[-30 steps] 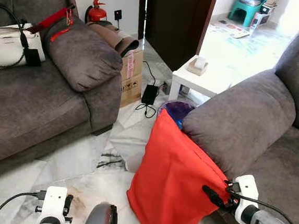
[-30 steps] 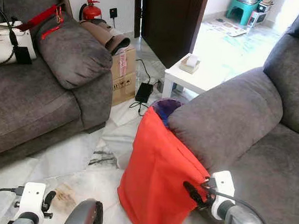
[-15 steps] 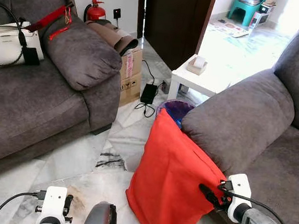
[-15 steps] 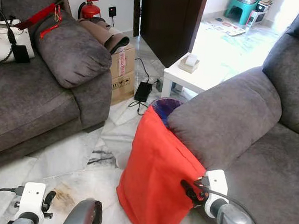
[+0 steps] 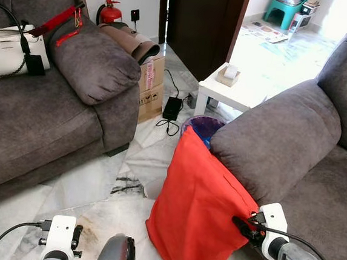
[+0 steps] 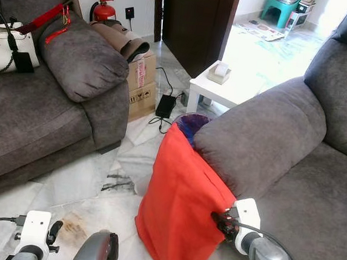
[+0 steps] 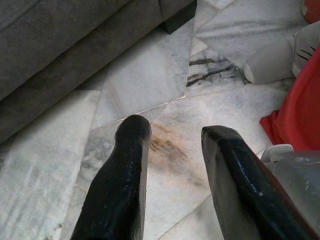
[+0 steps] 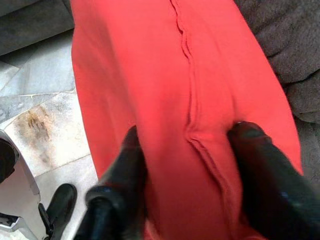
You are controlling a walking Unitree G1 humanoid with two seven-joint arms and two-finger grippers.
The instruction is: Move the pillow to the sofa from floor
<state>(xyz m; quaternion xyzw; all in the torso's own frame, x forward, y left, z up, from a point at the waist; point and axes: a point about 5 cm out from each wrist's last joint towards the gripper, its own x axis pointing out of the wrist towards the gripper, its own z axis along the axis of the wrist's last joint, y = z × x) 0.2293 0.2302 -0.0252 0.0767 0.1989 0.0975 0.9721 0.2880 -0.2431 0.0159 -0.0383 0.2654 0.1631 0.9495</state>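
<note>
A red pillow (image 5: 197,211) stands on edge on the marble floor and leans against the armrest of the grey sofa (image 5: 282,139) on the right. My right gripper (image 5: 241,224) is at the pillow's right edge, low by the sofa front. In the right wrist view its two black fingers (image 8: 125,170) are spread wide and straddle the pillow's seam (image 8: 190,115), open and pressed into the fabric. My left gripper (image 7: 172,135) hangs open above the bare floor, left of the pillow, with nothing between its fingers.
A second grey sofa (image 5: 35,112) with a white handbag (image 5: 10,52) lies to the left. A cardboard box (image 5: 153,85), a black charger (image 5: 173,108), a purple item (image 5: 204,126) and a white side table (image 5: 238,90) stand beyond the pillow. A white soft object (image 7: 272,60) lies by the pillow's foot.
My right gripper has barely moved, and its fingers are still at the pillow's right edge. The pillow and the left arm have stayed put.
</note>
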